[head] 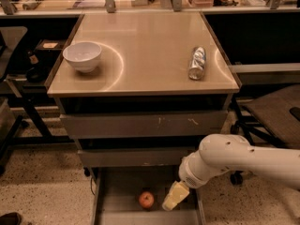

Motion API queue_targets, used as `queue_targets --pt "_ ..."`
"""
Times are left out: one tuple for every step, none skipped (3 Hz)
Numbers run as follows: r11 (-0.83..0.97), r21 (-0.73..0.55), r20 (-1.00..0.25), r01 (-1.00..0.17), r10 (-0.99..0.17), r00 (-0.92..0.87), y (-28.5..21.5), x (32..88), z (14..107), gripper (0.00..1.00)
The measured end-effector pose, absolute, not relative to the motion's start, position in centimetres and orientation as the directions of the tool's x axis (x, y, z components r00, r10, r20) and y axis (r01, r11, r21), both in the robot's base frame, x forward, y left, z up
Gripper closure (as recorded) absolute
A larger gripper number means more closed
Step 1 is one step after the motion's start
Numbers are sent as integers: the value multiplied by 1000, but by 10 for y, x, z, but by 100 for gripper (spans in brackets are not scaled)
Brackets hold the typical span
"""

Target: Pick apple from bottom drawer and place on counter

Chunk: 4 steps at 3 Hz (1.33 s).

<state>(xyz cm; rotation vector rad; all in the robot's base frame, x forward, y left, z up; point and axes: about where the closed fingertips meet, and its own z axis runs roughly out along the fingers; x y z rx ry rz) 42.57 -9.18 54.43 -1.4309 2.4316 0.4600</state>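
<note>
The tan counter (150,50) carries a white bowl (82,56) near its left edge and a silver can (197,63) lying on its side near the right edge, well apart. Below, the open bottom drawer (119,189) holds the apple (146,199). The gripper (174,198) hangs in the drawer just beside the apple.

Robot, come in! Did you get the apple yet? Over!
Tool low in drawer, just right of apple. Apple on drawer floor, not grabbed. Nothing in between.

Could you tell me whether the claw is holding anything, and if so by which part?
Nothing: the claw hangs beside the apple, which lies free in the bottom drawer.
</note>
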Motion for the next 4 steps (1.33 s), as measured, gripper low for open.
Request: queue_targets --pt "472 149 -409 -869 -771 -489 -95 434 500 0" --pt "476 157 -437 -866 -752 -493 -94 444 463 0" --pt "493 224 -412 -841 -734 -540 -88 441 415 0" --pt "493 224 -412 -841 -734 -540 -88 441 415 0"
